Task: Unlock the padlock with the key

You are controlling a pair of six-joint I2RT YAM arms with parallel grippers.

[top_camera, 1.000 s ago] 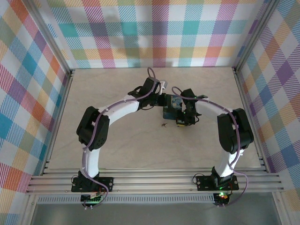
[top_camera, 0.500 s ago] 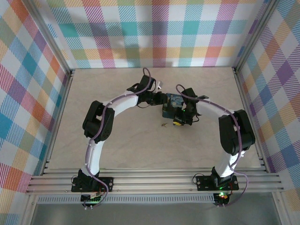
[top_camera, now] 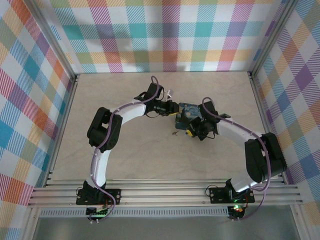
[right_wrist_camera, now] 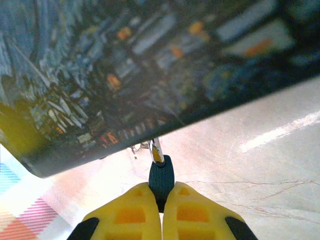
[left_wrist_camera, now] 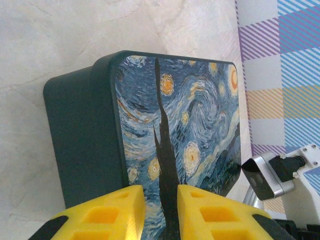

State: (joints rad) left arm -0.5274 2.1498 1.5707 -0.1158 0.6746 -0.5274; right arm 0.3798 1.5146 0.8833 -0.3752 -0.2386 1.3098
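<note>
My right gripper (right_wrist_camera: 162,189) is shut on the padlock (right_wrist_camera: 161,176), a tiny dark blue ribbed body whose thin silver shackle points away from the fingers. In the top view this gripper (top_camera: 191,132) sits at the near edge of the starry-night tin (top_camera: 188,111). A tiny metal piece that looks like the key (top_camera: 174,133) lies on the table just left of it, and shows beyond the shackle as a small key (right_wrist_camera: 134,149). My left gripper (left_wrist_camera: 161,192) is open a little, empty, over the tin's painted lid (left_wrist_camera: 180,125); from above it (top_camera: 172,107) meets the tin's left end.
The tin's painted side (right_wrist_camera: 150,75) hangs close above the padlock in the right wrist view. Plaid walls and aluminium rails (top_camera: 260,100) fence the beige table (top_camera: 125,150). Open tabletop lies left of and in front of the tin.
The left gripper has moved down at the tin's left end. The right arm's elbow has swung out to the right, and its gripper has shifted slightly toward the tin's near edge.
</note>
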